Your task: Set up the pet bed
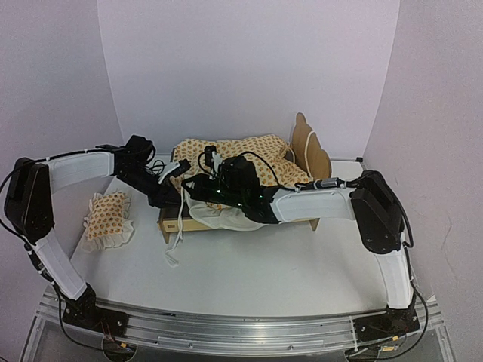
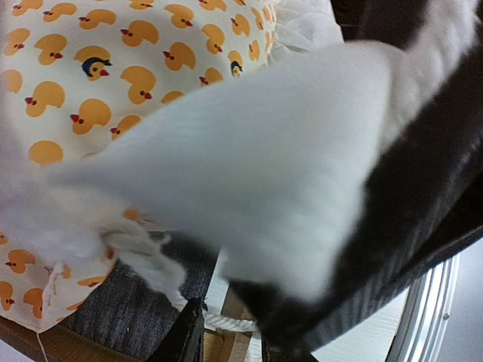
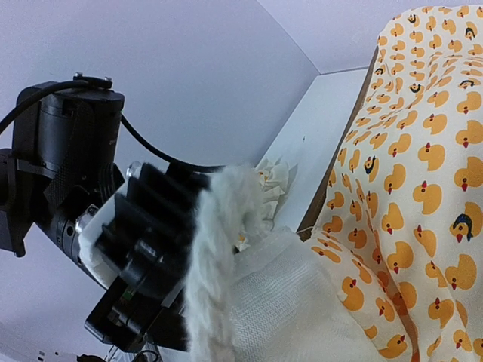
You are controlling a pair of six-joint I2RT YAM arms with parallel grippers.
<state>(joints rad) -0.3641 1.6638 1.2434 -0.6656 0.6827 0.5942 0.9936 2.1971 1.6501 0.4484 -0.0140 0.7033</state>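
Note:
The pet bed's light-wood frame [image 1: 312,154] stands mid-table with its scalloped headboard to the right. Duck-print bedding [image 1: 241,153] lies bunched over it, its white underside [image 3: 302,302] turned up at the foot end. The pillow [image 1: 108,216] lies apart on the table to the left. My right gripper [image 1: 198,182] is at that lifted corner, shut on the bedding; fabric and a braided cord [image 3: 215,256] hide its fingers. My left gripper [image 2: 230,347] is right beside it, over the dark grey base [image 2: 128,309]. Its jaws are narrowed, with a white cord [image 2: 226,323] lying across the gap.
White walls enclose the table on three sides. A loose white tie [image 1: 175,240] hangs from the bed's foot end onto the table. The two grippers crowd each other at that corner, and the left arm's black wrist [image 3: 113,226] fills the left of the right wrist view.

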